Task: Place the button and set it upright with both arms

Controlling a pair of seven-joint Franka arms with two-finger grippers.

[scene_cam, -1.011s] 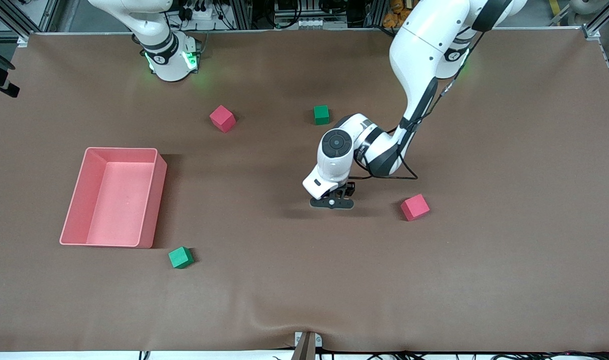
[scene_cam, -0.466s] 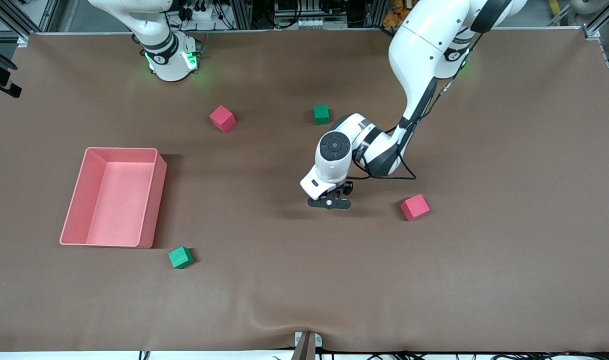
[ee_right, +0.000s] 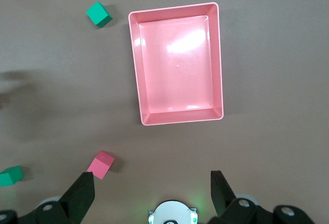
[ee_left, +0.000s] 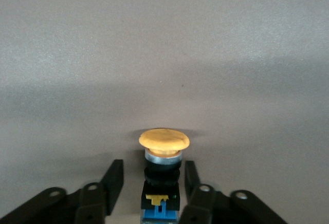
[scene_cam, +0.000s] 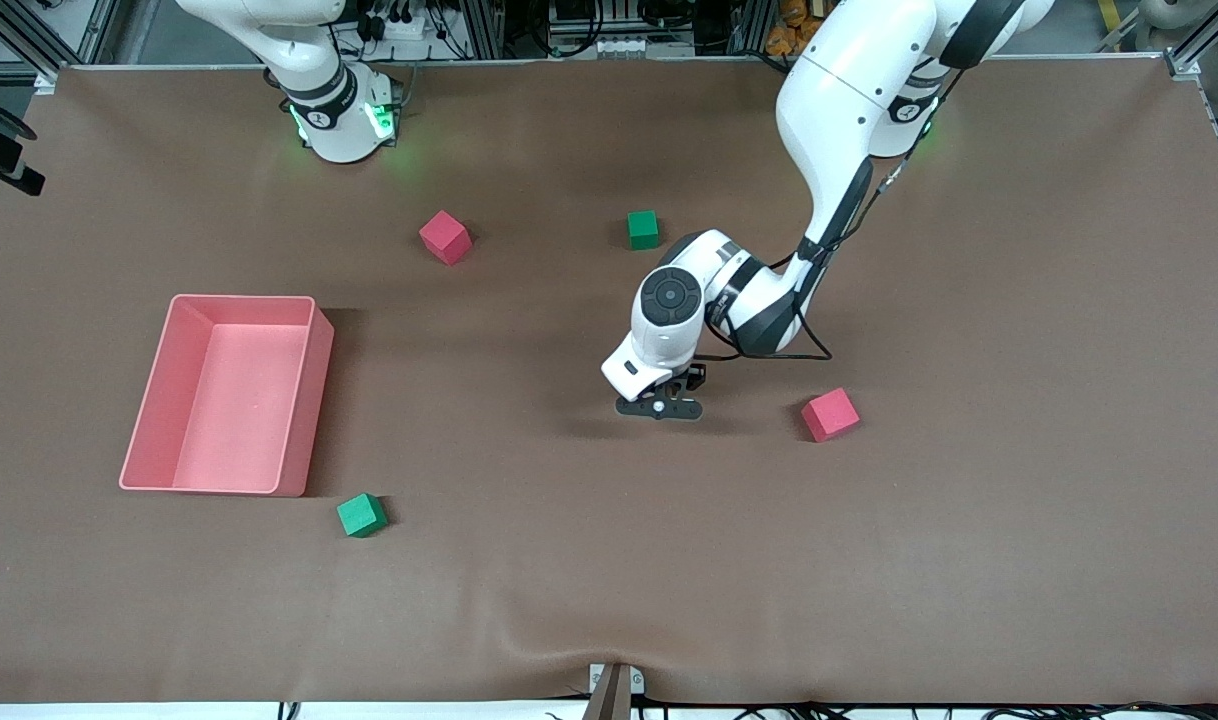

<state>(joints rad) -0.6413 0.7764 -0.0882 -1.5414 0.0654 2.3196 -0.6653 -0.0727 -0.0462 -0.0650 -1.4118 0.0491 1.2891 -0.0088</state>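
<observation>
One button (ee_left: 163,175) between my left gripper (ee_left: 154,183) fingers.
Orange domed cap, silver collar, black-and-blue body at lower centre; fingers flank without visible contact; right gripper (ee_right: 152,192) wide.

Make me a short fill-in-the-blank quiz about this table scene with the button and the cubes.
1. The button has an ____ cap.
2. The pink bin holds ____ cubes.
3. The button lies between the ____ gripper's fingers.
4. The table carries two red cubes and two ____ ones.

Missing words: orange; no; left; green
</observation>
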